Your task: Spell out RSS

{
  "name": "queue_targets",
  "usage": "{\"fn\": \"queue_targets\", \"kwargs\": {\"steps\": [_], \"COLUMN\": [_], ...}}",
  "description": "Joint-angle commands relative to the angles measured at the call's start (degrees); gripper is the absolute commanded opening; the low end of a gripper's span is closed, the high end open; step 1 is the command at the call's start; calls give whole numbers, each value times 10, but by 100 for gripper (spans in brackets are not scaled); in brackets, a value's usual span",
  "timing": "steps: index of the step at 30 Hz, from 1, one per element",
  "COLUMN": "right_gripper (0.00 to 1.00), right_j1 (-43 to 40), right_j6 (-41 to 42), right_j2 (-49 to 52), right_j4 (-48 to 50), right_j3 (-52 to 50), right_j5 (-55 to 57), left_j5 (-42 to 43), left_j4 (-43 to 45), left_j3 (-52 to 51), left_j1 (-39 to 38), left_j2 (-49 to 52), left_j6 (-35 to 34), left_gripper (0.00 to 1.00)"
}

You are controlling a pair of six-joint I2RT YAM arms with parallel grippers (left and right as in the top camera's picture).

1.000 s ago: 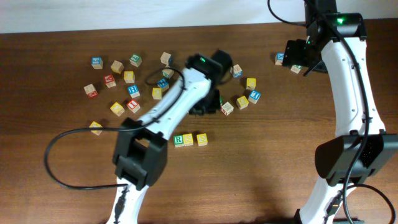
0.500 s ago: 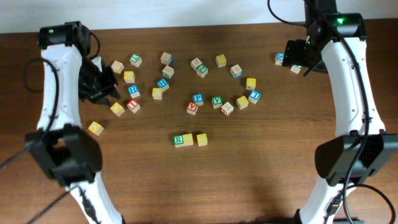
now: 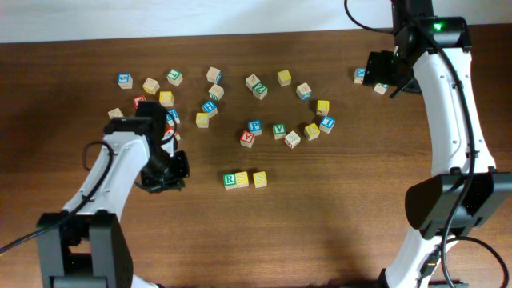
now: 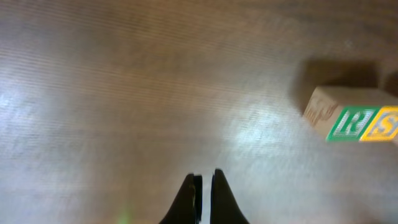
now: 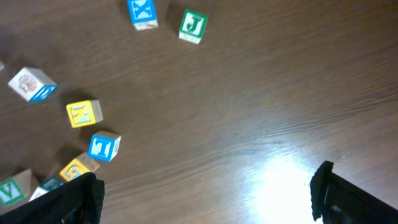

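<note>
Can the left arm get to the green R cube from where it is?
Probably yes: the left gripper sits beside the R cube with only bare table between them, though it is shut.

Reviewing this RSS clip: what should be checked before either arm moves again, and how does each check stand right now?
1. Row starts with R: the R cube sits leftmost. Ok.
2. S follows: the first yellow cube, touching the R cube, shows an S. Ok.
3. Last letter: the second yellow cube is too small to read. Cannot tell.
4. Row tight: that cube seems to stand slightly apart from the pair. Not ok.
5. Left gripper empty: shut on nothing, apart from the row. Ok.
6. Right gripper clear: open, empty, over stray cubes away from the row. Ok.
</note>
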Motion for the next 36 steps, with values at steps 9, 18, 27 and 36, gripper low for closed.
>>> {"fn": "queue_targets", "kwargs": {"steps": [9, 18, 27, 36], "right_gripper": [14, 4, 4, 4], "right_j1": [-1, 64, 193, 286], "right_j6": [-71, -85, 18, 119], "right_j2": [-35, -116, -115, -75], "right_j4": [-108, -93, 223, 353], "right_j3": [2, -180, -480, -528], "right_j5": [-288, -260, -343, -297], "left_j5": [0, 0, -2, 22], "left_j4": [69, 86, 156, 223], "left_j3": [-47, -47, -68, -68], "left_j1": [-71, -71, -96, -143], "left_j2": [-4, -4, 12, 86], "left_j6": [-49, -69, -96, -115], "left_gripper": [0, 0, 0, 0]}}
